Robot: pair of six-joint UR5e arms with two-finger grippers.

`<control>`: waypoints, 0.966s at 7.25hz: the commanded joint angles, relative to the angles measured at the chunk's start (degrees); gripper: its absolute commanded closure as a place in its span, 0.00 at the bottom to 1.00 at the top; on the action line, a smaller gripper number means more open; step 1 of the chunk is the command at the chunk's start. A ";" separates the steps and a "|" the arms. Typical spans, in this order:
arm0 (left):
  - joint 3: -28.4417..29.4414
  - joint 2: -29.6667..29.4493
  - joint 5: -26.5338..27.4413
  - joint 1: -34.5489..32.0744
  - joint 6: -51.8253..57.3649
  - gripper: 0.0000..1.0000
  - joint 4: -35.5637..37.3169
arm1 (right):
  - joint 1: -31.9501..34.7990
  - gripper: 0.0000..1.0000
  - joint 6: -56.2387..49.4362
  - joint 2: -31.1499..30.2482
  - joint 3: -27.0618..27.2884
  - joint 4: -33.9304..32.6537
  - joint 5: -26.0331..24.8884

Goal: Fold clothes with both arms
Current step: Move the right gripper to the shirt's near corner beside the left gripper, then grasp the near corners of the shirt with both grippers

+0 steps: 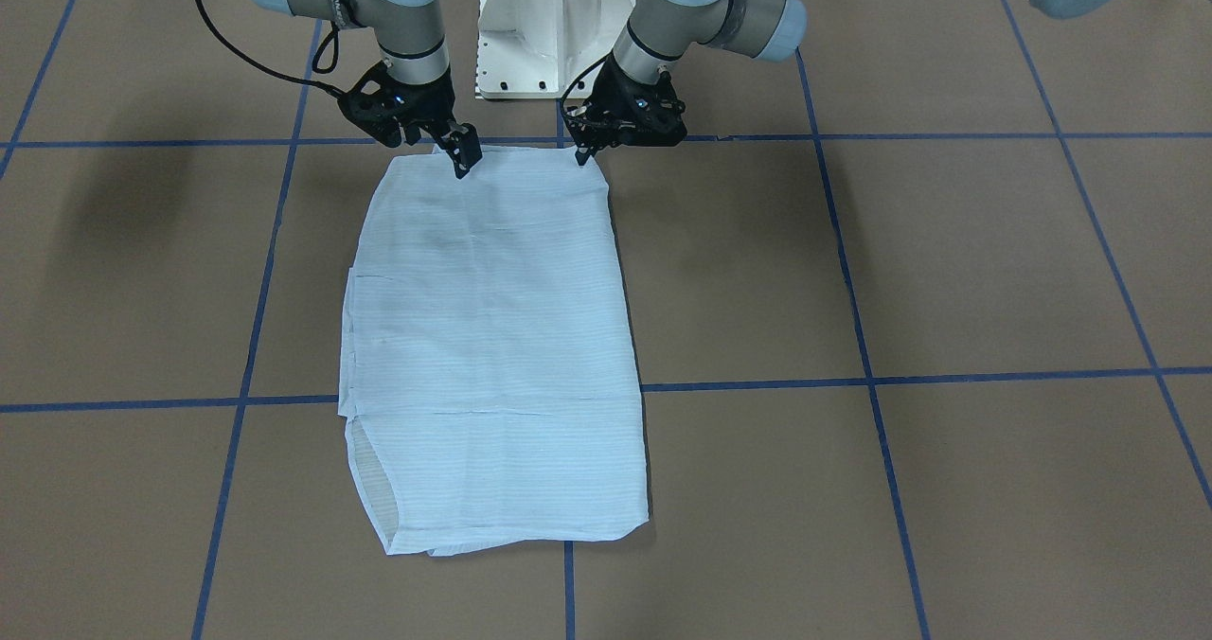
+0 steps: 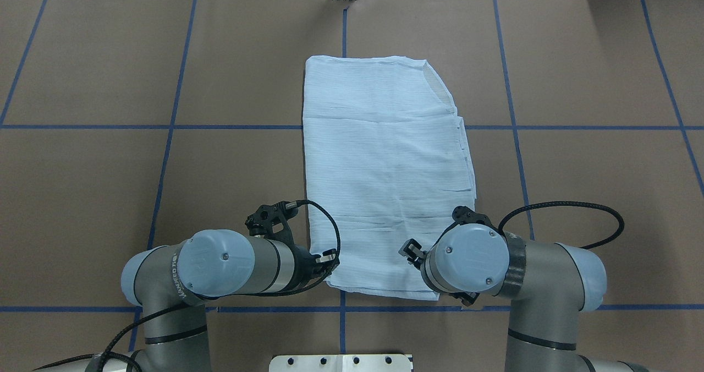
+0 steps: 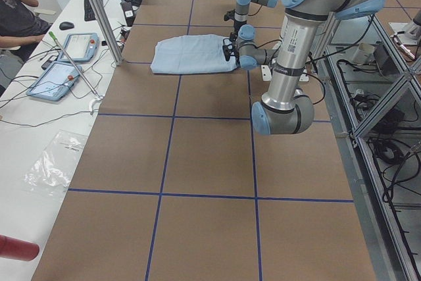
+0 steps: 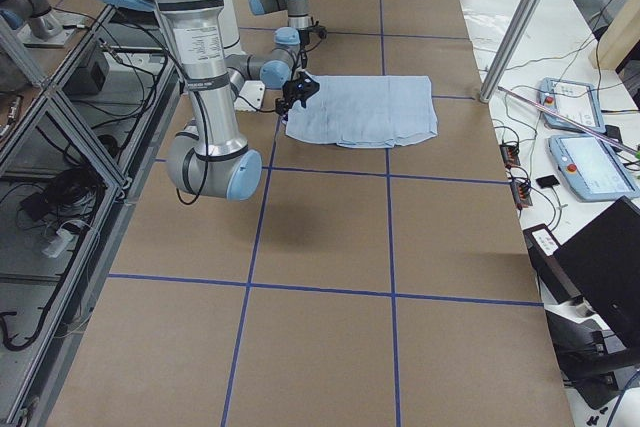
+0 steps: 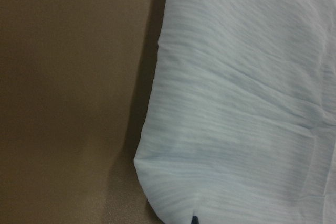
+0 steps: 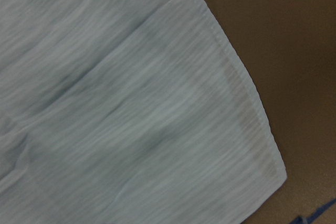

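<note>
The shirt (image 1: pixel 492 337) lies flat on the table (image 1: pixel 947 261) in front of the base (image 1: pixel 554 25), folded into a long rectangle. Its long axis runs straight out from the base, and the curved hem end points away from it. The left gripper (image 1: pixel 581 154) is at a corner at the end nearest the base, and the right gripper is over that end. The left is shut, though I cannot tell whether it is pinching cloth, and the right is wide open.

Shirt (image 1: pixel 492 337): light blue, finely striped, folded into a long rectangle, lying flat.
Left arm (image 2: pixel 220 262): bent low, left gripper (image 1: pixel 580 154) at the shirt's near corner.
Right arm (image 2: pixel 478 259): bent low, right gripper (image 1: pixel 464 162) over the near edge.
</note>
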 commanded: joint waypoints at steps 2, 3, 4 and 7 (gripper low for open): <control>0.02 0.00 0.00 0.04 0.00 1.00 0.01 | -2.70 0.00 0.20 -0.96 -0.16 -0.05 -0.29; 0.02 0.00 0.00 0.04 0.08 1.00 0.01 | -2.70 0.00 0.20 -0.70 -0.16 -0.05 -0.29; 0.02 0.00 0.09 0.04 0.00 1.00 0.01 | -2.62 0.02 0.20 -0.70 -0.16 -0.05 -0.29; 0.02 0.00 0.09 -0.05 0.08 1.00 0.01 | -2.70 0.16 -0.41 -0.79 -0.60 0.03 -0.29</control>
